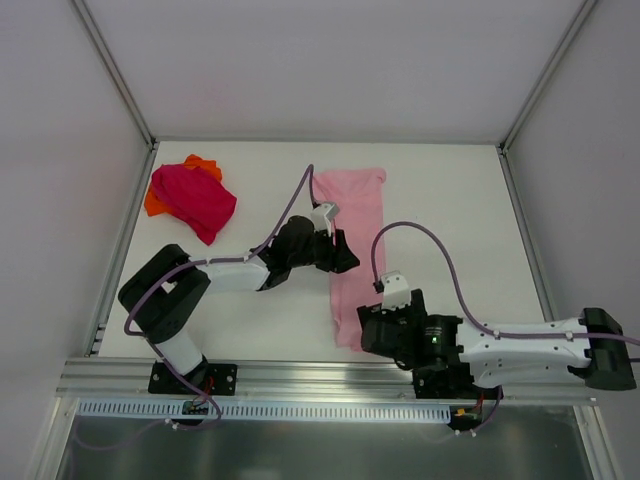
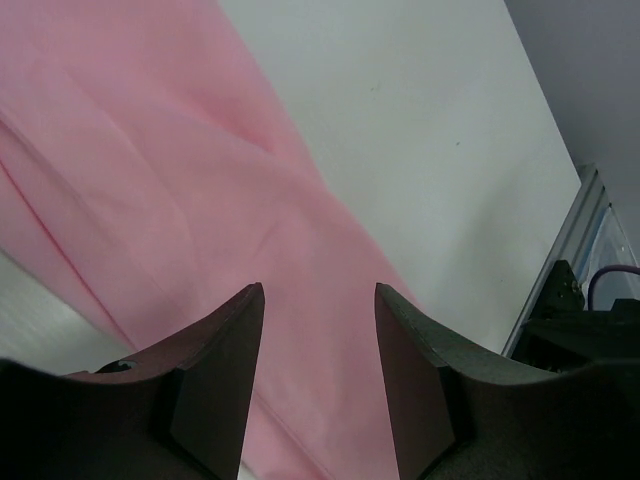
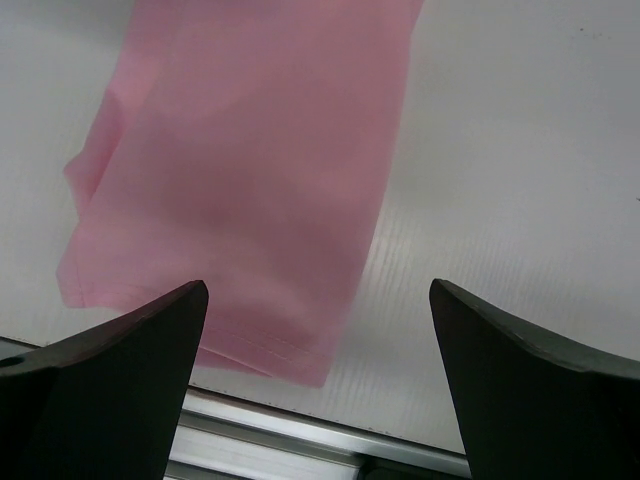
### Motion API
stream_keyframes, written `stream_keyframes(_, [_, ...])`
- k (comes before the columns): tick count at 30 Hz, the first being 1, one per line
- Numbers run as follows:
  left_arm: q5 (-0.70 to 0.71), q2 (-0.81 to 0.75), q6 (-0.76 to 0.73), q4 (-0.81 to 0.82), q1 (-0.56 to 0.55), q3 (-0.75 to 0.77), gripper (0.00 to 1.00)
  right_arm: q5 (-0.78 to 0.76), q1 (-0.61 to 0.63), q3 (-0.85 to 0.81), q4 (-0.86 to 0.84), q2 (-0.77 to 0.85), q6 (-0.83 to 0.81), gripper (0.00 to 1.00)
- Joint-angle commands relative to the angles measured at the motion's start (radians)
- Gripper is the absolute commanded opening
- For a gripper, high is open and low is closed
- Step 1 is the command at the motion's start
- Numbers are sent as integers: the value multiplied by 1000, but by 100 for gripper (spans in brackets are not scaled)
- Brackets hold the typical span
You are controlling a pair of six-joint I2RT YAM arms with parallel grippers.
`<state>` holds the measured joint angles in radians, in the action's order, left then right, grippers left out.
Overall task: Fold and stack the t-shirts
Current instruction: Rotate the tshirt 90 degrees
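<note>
- Three t-shirts are counted: one light pink t-shirt (image 1: 357, 215), laid as a long narrow strip beneath both tools, and one magenta t-shirt (image 1: 195, 200) bunched over one orange t-shirt (image 1: 204, 162), well apart from the left tool on its outer side
- Two tools are counted over one counter (image 1: 450, 200): the left tool (image 2: 320, 292) is held with jaws apart above the strip's middle, the right tool (image 3: 318, 288) spread wide above its near hem; nothing is gripped by either
- Folding of the pink shirt is judged to be the step in hand, with no stack begun
- Next, the near hem would need to be pinched and carried across to halve the strip
</note>
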<state>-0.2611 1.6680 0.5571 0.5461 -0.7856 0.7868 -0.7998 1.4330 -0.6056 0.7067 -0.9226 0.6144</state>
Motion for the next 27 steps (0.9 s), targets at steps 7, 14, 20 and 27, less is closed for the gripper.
stream_keyframes(7, [-63,32,-37,43,-6,71,49,-96,113,21,20,-213,318,100])
stream_keyframes(14, [-89,128,-10,107,-6,62,48,-79,115,99,62,-125,416,100])
stream_keyframes(20, [-124,185,15,147,-7,58,48,-79,179,113,14,-48,378,100])
stream_keyframes(27, [-112,207,24,166,-9,43,46,-127,297,35,134,-44,447,100])
